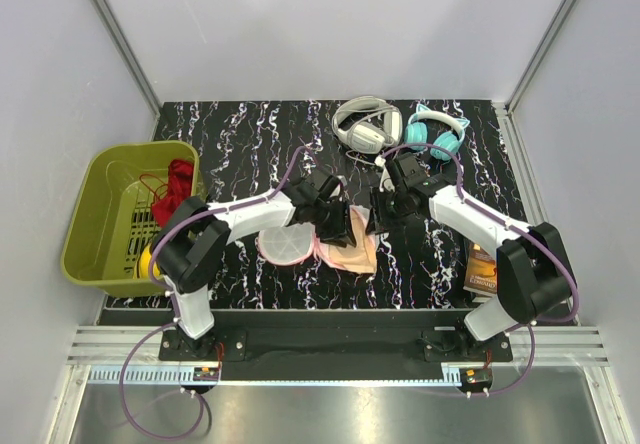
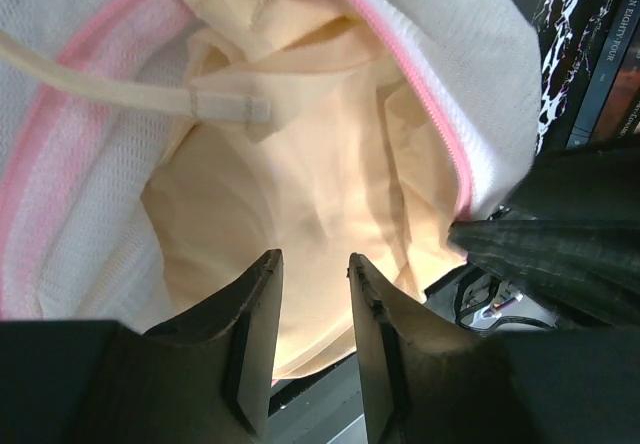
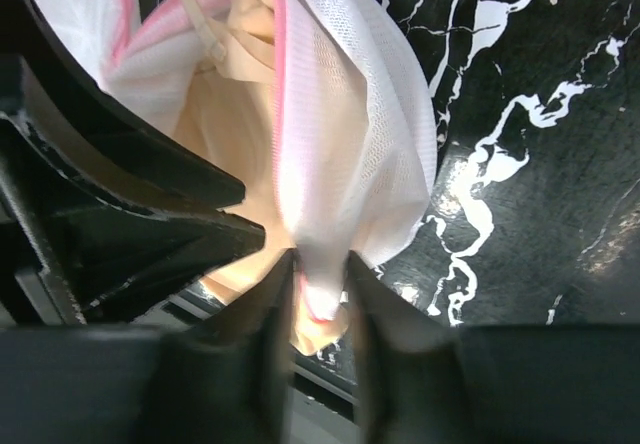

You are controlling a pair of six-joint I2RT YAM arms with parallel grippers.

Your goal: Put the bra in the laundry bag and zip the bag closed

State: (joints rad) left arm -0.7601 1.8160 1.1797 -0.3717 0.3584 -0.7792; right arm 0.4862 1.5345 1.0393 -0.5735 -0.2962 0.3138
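The white mesh laundry bag [image 1: 283, 245] with pink zipper trim lies at the table's middle, its mouth open toward the right. The peach-orange bra [image 1: 352, 255] sits partly inside that mouth, a cup [image 2: 300, 164] and a thin strap [image 2: 100, 79] showing between the mesh walls [image 2: 470, 54]. My left gripper [image 2: 312, 264] hovers open just over the cup, with nothing between its fingers [image 2: 262, 334]. My right gripper [image 3: 318, 274] is closing on the bag's pink-trimmed mesh edge [image 3: 360, 114], lifting it beside the bra [image 3: 225, 124]. Both grippers [image 1: 335, 226] [image 1: 376, 214] meet over the bag's mouth.
An olive-green basket [image 1: 115, 214] holding a dark red garment [image 1: 178, 186] stands at the left edge. White headphones [image 1: 367, 124] and teal headphones [image 1: 437, 134] lie at the back. A book [image 1: 482, 269] rests near the right arm's base.
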